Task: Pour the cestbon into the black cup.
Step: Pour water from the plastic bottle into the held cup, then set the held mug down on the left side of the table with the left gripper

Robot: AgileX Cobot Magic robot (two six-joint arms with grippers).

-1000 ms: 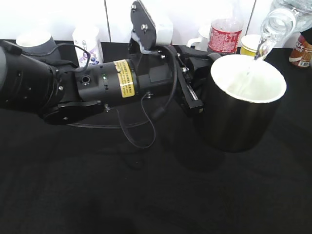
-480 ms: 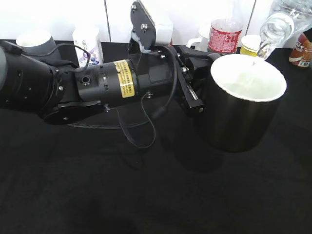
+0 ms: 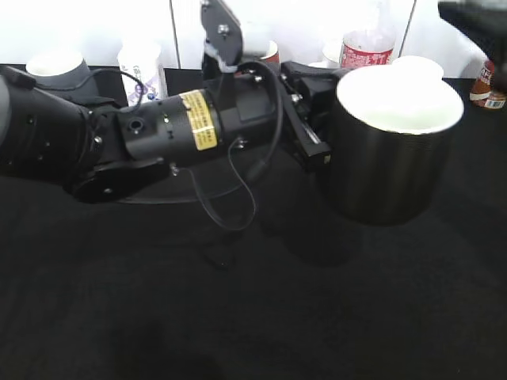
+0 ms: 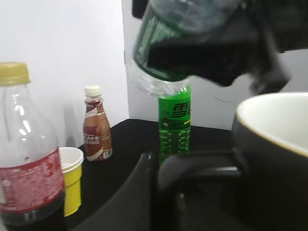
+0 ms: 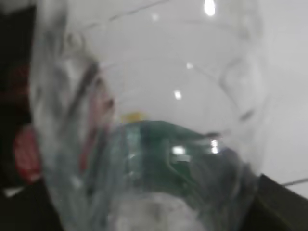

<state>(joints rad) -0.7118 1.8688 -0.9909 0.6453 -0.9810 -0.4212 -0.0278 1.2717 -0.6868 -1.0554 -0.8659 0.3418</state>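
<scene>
your right gripper (image 4: pixel 226 43) clamps the cestbon (image 4: pixel 168 38), tilted above and right of the black cup (image 3: pixel 396 150), which your left gripper (image 3: pixel 317 119) holds by its handle.

glossy black cup (image 3: pixel 390 170) white inside, clear cestbon (image 4: pixel 173 45) green-labelled

Black arm (image 3: pixel 95 142), yellow label (image 3: pixel 197 120)

A lab-like test bench: a table under black cloth (image 3: pixel 238 317) against a plain white wall (image 4: pixel 57 43), with drink bottles (image 4: pixel 96 123) and cups (image 3: pixel 57 70) lined along its back edge.
</scene>
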